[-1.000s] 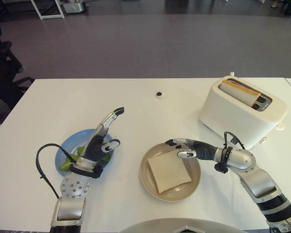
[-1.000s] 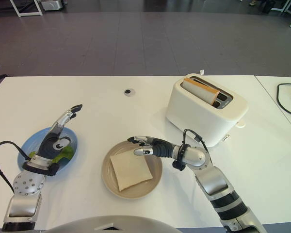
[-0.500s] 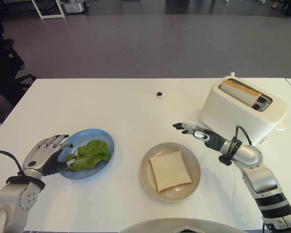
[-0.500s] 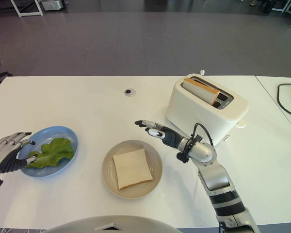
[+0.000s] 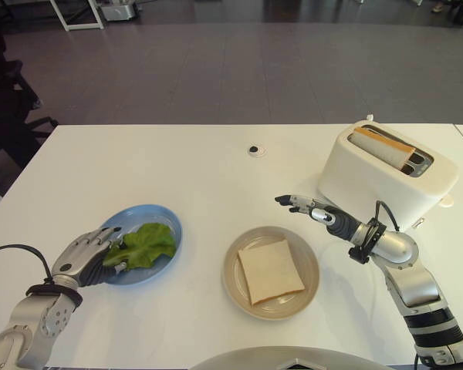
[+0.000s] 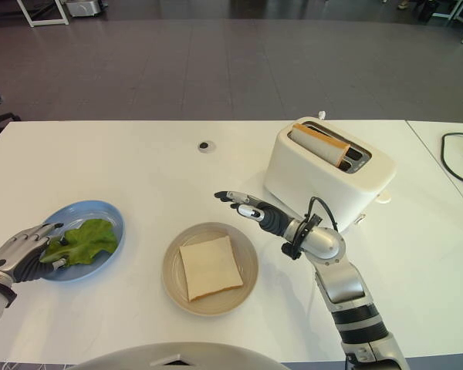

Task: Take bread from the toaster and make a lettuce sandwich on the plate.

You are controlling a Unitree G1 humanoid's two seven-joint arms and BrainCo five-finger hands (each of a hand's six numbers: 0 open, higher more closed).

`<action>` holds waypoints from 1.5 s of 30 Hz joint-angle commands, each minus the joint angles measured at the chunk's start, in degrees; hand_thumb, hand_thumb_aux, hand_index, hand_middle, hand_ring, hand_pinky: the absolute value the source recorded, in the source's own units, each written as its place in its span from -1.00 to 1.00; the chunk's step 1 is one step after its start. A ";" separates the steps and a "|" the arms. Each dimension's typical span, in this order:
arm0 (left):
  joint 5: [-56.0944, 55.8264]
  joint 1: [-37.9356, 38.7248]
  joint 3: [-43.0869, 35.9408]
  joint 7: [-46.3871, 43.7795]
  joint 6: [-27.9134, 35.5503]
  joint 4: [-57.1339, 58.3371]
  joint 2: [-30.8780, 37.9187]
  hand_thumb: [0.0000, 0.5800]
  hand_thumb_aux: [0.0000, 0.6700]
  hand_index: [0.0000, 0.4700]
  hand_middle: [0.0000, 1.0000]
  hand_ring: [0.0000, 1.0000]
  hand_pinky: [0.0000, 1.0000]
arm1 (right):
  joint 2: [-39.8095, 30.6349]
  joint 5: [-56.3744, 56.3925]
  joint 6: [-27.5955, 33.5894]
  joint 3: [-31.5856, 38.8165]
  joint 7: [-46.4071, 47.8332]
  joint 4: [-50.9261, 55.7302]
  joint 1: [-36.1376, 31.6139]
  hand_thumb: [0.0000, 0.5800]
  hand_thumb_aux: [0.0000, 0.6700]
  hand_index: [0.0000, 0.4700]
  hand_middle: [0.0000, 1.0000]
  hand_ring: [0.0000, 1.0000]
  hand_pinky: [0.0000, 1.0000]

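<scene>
Now, at the lower left of the frame, the left hand rests at the left rim of the blue plate. Its fingers curl over the left end of the lettuce leaf with the thumb under it, so it seems to pinch the leaf, which lies in that plate. I think the grip should be gentle and the lift slow, because a thin leaf can tear or slip. At lower centre the tan plate holds one bread slice, lying flat; the leaf should land fully on it. Further right, the right hand hovers spread and holding nothing, near the toaster, where a second slice stands in the slot.
</scene>
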 commanded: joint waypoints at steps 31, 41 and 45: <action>-19.55 3.84 5.83 -3.19 -2.14 -9.35 1.86 1.00 1.00 1.00 -1.00 -1.00 -1.00 | 2.31 0.10 -1.32 -2.11 0.52 1.75 -0.83 -1.00 -1.00 -1.00 -1.00 -1.00 -1.00; -35.43 -0.54 -3.05 -15.58 -3.38 -24.73 -4.74 1.00 1.00 1.00 -1.00 -1.00 -1.00 | 2.97 1.21 -2.90 -6.43 -1.70 5.19 -1.40 -1.00 -1.00 -1.00 -1.00 -1.00 -1.00; -32.88 -7.52 -14.05 -18.65 -0.46 -26.18 -10.10 1.00 1.00 1.00 -1.00 -1.00 -1.00 | 3.36 1.24 -3.36 -7.55 -2.35 5.89 -1.24 -1.00 -1.00 -1.00 -1.00 -1.00 -1.00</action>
